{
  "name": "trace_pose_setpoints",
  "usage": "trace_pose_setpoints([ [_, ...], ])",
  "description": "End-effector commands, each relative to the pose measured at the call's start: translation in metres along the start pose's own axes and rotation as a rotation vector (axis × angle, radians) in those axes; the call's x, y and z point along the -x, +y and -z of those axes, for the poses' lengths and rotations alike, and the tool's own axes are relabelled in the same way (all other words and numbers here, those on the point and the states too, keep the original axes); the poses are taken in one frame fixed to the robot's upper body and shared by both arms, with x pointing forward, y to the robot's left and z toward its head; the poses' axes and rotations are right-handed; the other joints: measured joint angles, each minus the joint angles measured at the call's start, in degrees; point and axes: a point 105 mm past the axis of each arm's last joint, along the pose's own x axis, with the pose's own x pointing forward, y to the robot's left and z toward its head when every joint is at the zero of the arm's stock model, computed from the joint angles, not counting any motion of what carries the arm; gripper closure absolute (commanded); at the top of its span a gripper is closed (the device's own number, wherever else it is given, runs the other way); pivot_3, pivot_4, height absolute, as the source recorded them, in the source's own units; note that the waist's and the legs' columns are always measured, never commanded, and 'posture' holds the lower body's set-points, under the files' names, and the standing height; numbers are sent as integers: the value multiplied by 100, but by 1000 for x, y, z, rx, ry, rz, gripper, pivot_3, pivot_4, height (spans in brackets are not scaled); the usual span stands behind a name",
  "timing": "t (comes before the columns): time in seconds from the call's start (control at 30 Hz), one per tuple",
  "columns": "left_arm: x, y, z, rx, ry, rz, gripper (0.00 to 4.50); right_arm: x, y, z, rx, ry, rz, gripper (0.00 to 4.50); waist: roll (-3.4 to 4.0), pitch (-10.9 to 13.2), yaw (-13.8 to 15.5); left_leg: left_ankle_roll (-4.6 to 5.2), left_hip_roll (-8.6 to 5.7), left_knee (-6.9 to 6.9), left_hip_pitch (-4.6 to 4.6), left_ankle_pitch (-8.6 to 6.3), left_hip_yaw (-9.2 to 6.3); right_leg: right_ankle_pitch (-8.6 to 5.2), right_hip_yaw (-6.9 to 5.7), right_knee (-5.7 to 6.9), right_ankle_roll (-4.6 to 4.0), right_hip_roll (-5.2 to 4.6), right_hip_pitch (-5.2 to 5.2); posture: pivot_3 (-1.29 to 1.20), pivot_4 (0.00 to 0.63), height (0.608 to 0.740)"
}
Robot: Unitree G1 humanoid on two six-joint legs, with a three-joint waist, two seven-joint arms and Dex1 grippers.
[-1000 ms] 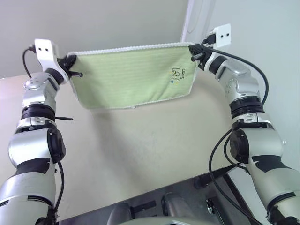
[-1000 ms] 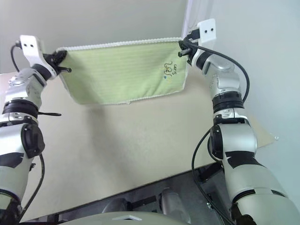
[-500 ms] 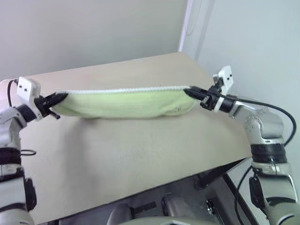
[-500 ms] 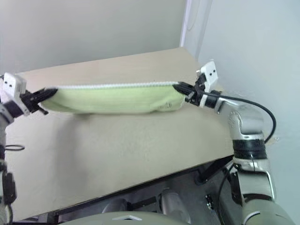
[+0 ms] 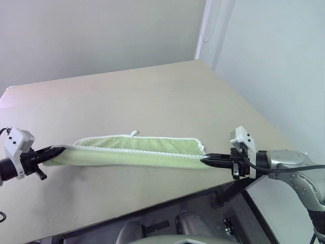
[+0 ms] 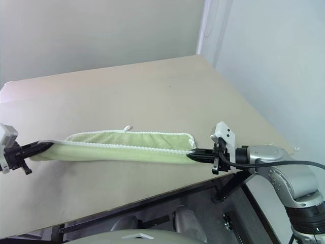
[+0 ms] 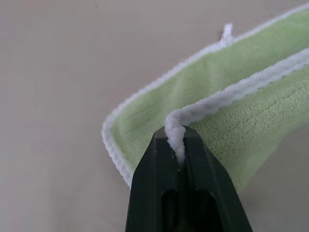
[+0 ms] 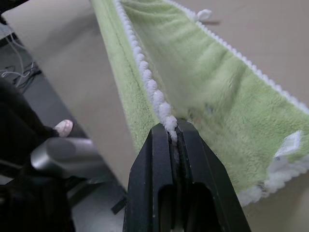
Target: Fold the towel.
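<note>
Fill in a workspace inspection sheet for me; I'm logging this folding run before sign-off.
Surface: plain beige rectangular tabletop, bare apart from the cloth.
Job's things: soft light yellow-green towel with white stitched edging, far part lying on the table, near edge held taut between both hands; small white loop tag at the far edge.
Clutter: nothing seen.
Grippers: left hand shut on the towel's white edging at one corner; right hand shut on the edging at the other.
Cables: black cable along the right forearm.
Surroundings: pale wall behind the table; dark floor below its near edge.
</note>
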Motion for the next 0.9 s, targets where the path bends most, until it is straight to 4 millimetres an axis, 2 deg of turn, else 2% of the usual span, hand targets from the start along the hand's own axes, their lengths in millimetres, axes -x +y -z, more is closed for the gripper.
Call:
trace_pose_setpoints([
  [0.03, 7, 11, 0, -36, 1, -71, 4500, 7, -4, -4, 55, 13, 36, 4482, -6, -1, 40, 0, 3, 0, 1, 0, 0, 0, -2, 0, -1, 2, 0, 0, 0, 740],
  [0.13, -2, 14, 3, -25, -13, -85, 4500, 4, -14, -4, 58, 9, 69, 4482, -4, 0, 63, -1, 3, 0, 0, 0, 0, 0, -3, -3, -1, 2, -1, 0, 0, 740],
  [0.27, -21, 23, 5, 14, -55, -119, 4500, -6, -40, -7, 60, -18, 154, 4482, -7, -1, 60, 0, 2, 0, -2, 0, 3, 0, -4, -10, 0, 1, 4, 0, 0, 740],
  [0.33, -38, 34, 7, 42, -61, -151, 4500, -16, -59, -7, 51, -28, 219, 4482, -10, -4, 60, 0, 1, -1, -3, 0, 3, 3, -4, -10, 0, 3, 6, 0, 0, 740],
  [0.43, -57, 43, 7, 57, -57, -176, 4500, -28, -78, -6, 50, -23, 274, 4482, -9, -4, 61, 1, -1, 1, -5, 1, 0, 18, -4, -10, 2, 6, 8, 0, 0, 740],
  [0.63, -79, 44, 1, 64, -68, -171, 4500, -43, -94, -7, 34, -34, 308, 4482, -10, -5, 58, 2, -3, -2, -39, 1, 1, 47, -3, -13, 1, 4, -20, 0, 0, 740],
  [0.73, -84, 44, 2, 52, -67, -177, 4500, -50, -93, 1, 25, 3, 285, 4482, -9, -6, 63, 2, -3, -2, -40, 0, -1, 48, -3, -11, 3, 5, -21, 0, 0, 740],
  [0.83, -86, 45, -2, 79, -103, -188, 3752, -55, -99, 4, 6, 24, 303, 4500, -9, -6, 62, 2, -3, 0, -37, 1, -1, 47, -3, -11, 2, 5, -19, 0, 0, 740],
  [0.9, -87, 43, -4, 90, -116, -169, 3079, -57, -102, -1, 4, 4, 313, 3983, -9, -6, 61, 2, -3, 4, -36, 1, -1, 49, -3, -10, 4, 5, -17, 0, 0, 740],
])
